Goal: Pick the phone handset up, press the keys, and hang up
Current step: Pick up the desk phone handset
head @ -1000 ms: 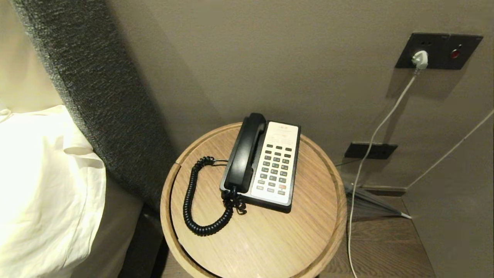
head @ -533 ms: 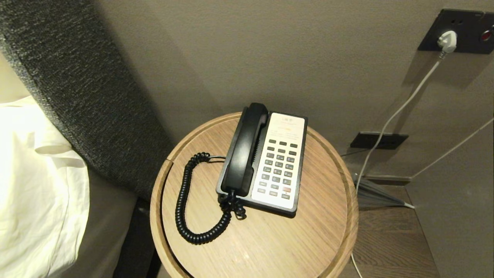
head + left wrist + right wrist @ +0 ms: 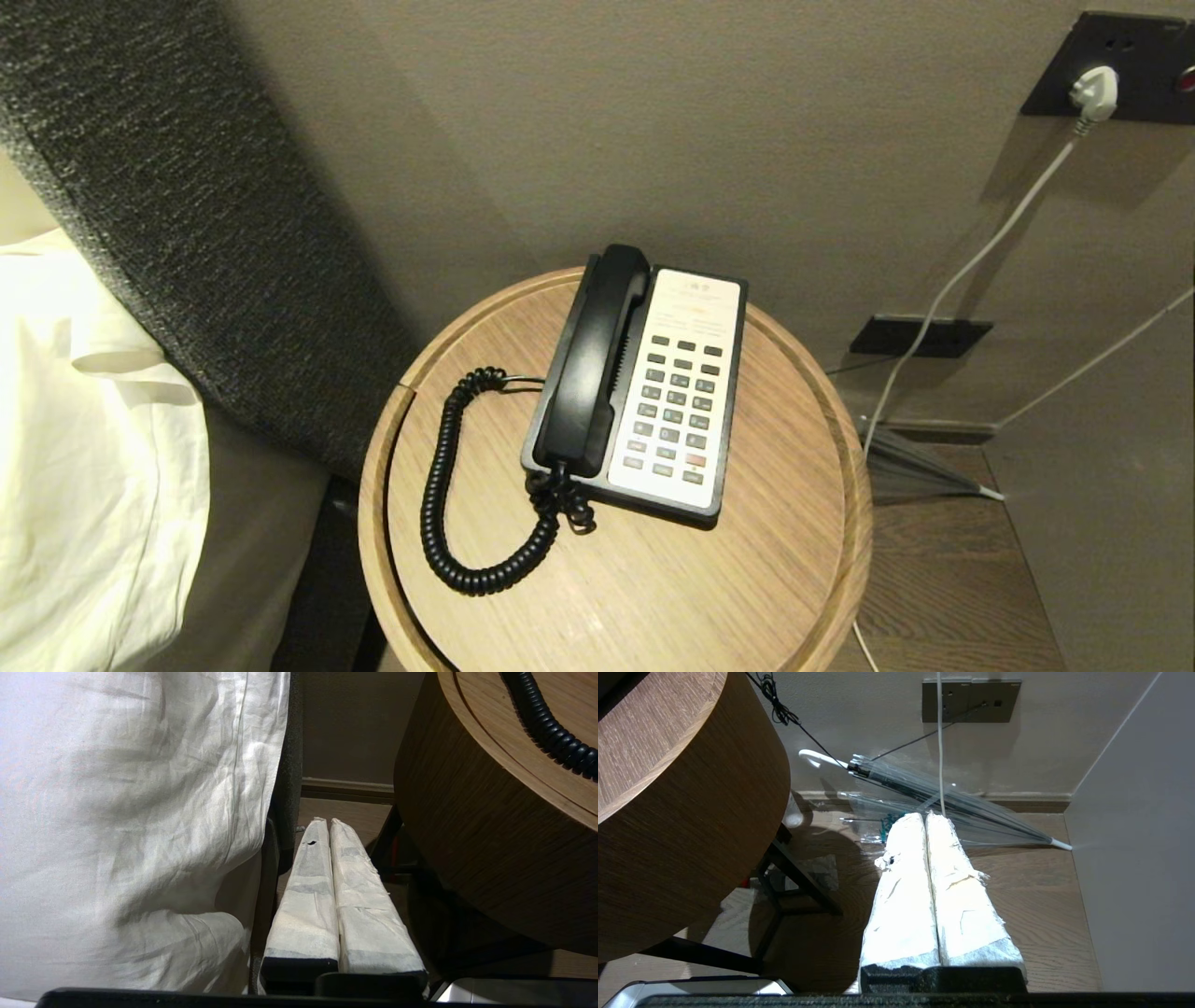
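Resting in its cradle, the long curved glossy black plastic phone handset [image 3: 595, 359] lay along the left side of the black-and-white phone base [image 3: 724, 467], its black coiled cord [image 3: 439, 504] looping out over the round light-wood table [image 3: 653, 588] and back to the near end of the handset. Just right of the handset, the keys [image 3: 674, 408], a grid of small dark grey rectangular buttons with one reddish-orange among them, covered the white faceplate. The phone sat toward the back of the table, near the beige wall.

Neither arm showed in the head view. The left end effector [image 3: 322, 822], with its white-wrapped fingers clenched together on nothing, hung low between the white bed linen [image 3: 131, 826] and the side of the table. The right end effector [image 3: 924, 816], likewise clenched and empty, hung beside the table's right side above the wooden floor [image 3: 1041, 896], pointing toward a folded transparent umbrella [image 3: 952, 802] by the wall
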You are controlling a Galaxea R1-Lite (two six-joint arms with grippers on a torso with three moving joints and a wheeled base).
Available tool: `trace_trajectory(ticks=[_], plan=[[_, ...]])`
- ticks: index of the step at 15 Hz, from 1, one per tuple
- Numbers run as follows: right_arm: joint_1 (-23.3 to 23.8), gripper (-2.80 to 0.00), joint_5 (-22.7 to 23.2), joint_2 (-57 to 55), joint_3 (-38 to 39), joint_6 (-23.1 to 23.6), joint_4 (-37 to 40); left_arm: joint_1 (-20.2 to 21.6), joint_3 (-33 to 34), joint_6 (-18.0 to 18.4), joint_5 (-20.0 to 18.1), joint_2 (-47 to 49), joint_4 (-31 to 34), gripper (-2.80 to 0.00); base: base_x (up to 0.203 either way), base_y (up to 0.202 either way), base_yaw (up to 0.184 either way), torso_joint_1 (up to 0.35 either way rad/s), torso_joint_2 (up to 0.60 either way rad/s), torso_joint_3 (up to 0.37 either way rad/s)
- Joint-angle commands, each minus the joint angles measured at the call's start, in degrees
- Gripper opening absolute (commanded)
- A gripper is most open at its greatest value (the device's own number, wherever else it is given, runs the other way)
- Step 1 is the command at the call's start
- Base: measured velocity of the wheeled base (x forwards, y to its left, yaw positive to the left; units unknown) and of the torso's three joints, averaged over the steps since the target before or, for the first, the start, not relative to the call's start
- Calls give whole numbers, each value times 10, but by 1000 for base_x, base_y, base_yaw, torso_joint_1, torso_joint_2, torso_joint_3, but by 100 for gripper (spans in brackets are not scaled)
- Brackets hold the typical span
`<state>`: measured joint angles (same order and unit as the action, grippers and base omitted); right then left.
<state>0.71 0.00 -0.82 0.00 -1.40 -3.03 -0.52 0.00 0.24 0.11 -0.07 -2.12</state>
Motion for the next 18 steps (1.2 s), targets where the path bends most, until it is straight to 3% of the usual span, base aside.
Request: trace_trajectory(ticks=[1,3,5,9,11,13,14,16,18], plan=[[0,-280,0,0,11,0,-1,0,11,3,1,1,1,-280,0,0,0,0,0,0],[0,-280,0,0,12,0,-1,0,-19,5,-11,5,3,-280,0,0,0,0,0,0],[0,-280,0,0,11,0,-1,3,-127,8,-51,58,30,-280,0,0,0,0,0,0],[0,-280,0,0,12,0,-1,16,-441,20,-136,372,123,-280,0,0,0,0,0,0],[0,-280,0,0,11,0,-1,-4,-582,26,-161,552,148,-280,0,0,0,0,0,0],[0,-280,0,0,11,0,-1,-76,-732,-1,-147,703,180,-280,0,0,0,0,0,0],[0,-280,0,0,11,0,-1,-144,-793,-25,-120,760,203,-280,0,0,0,0,0,0],[0,-280,0,0,12,0,-1,-279,-887,-90,-55,851,249,-280,0,0,0,0,0,0],[0,-280,0,0,11,0,-1,-363,-940,-146,-1,908,282,-280,0,0,0,0,0,0]])
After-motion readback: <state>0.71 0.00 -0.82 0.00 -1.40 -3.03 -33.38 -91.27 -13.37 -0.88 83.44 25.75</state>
